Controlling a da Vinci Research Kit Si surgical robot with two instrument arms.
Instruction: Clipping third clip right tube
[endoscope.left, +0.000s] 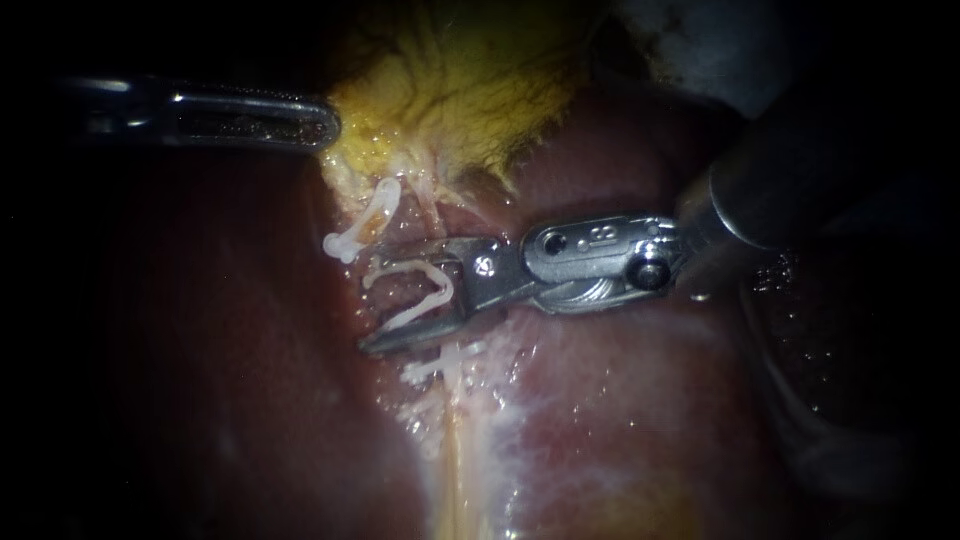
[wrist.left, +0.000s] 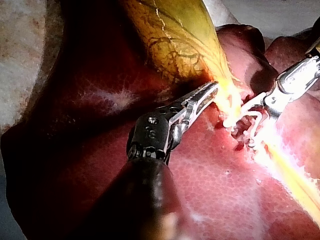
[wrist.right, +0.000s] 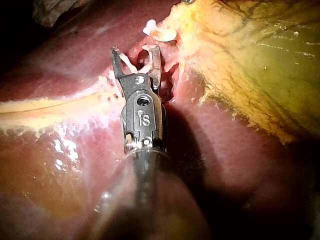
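In the endoscope view, my left instrument (endoscope.left: 322, 124) comes in high. Its jaws lie together with nothing seen between them, and the tip touches the edge of the yellow gallbladder (endoscope.left: 460, 90). My right instrument (endoscope.left: 370, 305) reaches across the liver (endoscope.left: 650, 400) with its jaws spread wide. Each jaw bears on one leg of a white open clip (endoscope.left: 440, 285), so the clip is held from both sides. The jaws lie across in front of the pale tube (endoscope.left: 452, 430) that runs down from the gallbladder. I cannot tell from here whether it is the right tube. A closed upper clip (endoscope.left: 362, 225) sits just above the jaws, nearer the gallbladder. A lower clip (endoscope.left: 440, 365) sits just below them.

In the left wrist view, my left instrument (wrist.left: 207, 93) has its jaws pressed together. The tip rests against the narrow end of the gallbladder (wrist.left: 175, 35), with liver (wrist.left: 210, 185) under the shaft. Just ahead and to one side, my right instrument (wrist.left: 248, 122) carries the open clip (wrist.left: 245, 119) at the brightly lit tube (wrist.left: 292, 175).

In the right wrist view, my right instrument (wrist.right: 136, 54) shows both jaws parted like a fork, with the open clip (wrist.right: 129, 63) seated between them. The tube (wrist.right: 50, 107) runs in from the side to meet the jaws. The upper clip (wrist.right: 160, 33) lies just ahead of the jaws, beside the gallbladder (wrist.right: 250, 65). Liver (wrist.right: 60, 170) lies under the shaft.
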